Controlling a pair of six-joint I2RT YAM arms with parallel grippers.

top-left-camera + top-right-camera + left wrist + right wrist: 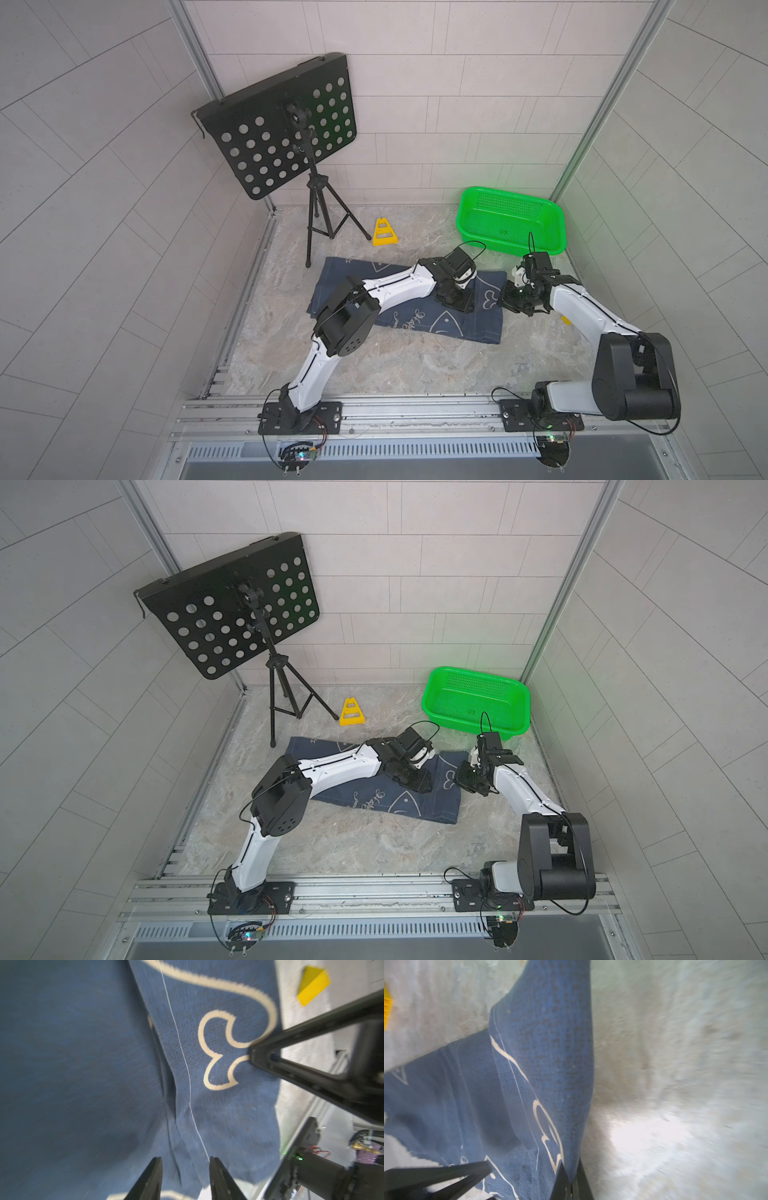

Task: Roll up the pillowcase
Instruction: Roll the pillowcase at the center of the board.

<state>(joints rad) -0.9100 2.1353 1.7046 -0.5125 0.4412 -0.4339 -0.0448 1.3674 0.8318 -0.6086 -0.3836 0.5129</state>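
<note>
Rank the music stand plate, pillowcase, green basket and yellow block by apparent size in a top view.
1-2. Music stand plate and pillowcase: too close to rank; the plate sits nearer the camera, and the left arm covers some cloth.
3. Green basket.
4. Yellow block.

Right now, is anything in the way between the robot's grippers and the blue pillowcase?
Nothing visible. The right gripper is shut on the edge of the pillowcase; the left gripper is open right over the cloth. The green basket and yellow block sit apart from it.
</note>
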